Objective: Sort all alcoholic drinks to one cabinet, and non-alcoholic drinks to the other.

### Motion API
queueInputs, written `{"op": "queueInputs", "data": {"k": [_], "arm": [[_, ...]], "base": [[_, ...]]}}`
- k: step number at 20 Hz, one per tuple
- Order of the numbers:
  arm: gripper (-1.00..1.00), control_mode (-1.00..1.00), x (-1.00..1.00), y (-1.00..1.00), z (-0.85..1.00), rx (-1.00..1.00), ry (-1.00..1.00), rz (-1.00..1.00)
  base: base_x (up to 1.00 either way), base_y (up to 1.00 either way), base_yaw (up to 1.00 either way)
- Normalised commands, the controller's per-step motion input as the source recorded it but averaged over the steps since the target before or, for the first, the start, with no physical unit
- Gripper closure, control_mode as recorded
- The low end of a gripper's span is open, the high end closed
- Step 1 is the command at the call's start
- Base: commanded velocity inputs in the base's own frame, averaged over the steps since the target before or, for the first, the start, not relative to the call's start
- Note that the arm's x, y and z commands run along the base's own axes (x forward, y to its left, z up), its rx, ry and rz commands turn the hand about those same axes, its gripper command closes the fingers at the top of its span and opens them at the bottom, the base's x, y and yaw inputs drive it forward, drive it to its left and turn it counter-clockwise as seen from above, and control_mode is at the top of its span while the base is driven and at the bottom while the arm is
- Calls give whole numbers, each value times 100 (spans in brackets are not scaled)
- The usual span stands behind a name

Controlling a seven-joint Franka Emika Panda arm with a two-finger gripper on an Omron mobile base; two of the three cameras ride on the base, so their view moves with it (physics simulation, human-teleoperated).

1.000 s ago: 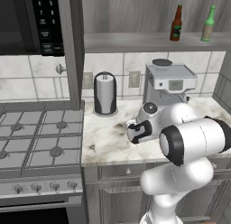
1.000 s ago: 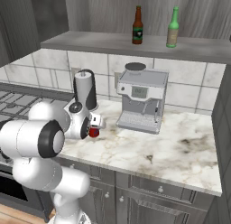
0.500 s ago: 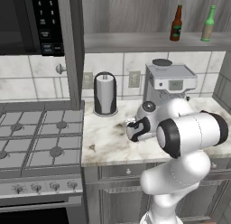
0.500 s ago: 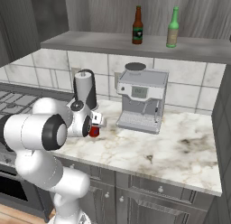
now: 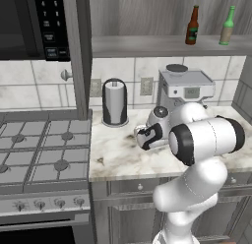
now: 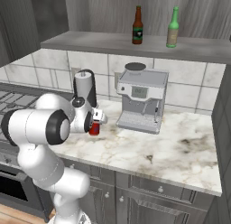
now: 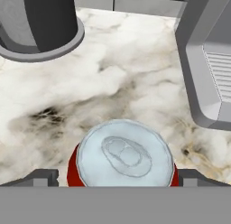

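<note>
Short red soda can with silver top (image 7: 125, 155) stands upright on the marbled white tabletop (image 7: 113, 87), right under the hand (image 7: 113, 177); hand spread wide, a fingertip (image 7: 43, 177) on each side, contact not clear. Beyond: grey coffee machine (image 6: 140, 100), dark paper-towel holder (image 5: 114, 101). Brown (image 6: 137, 25) and green (image 6: 171, 22) beer bottles stand on the grey cabinet shelf (image 6: 113, 41).
</note>
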Motion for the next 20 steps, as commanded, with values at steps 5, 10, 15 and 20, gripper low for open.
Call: {"op": "queueInputs", "data": {"k": [5, 10, 15, 20], "arm": [[100, -100, 3, 0, -21, 0, 0, 0], [100, -100, 1, -3, -26, 0, 2, 0], [100, -100, 0, 0, -15, 0, 4, 0], [100, -100, -1, 0, -1, 0, 0, 0]], "base": [[0, 0, 0], [0, 0, 0], [0, 0, 0], [0, 0, 0]]}}
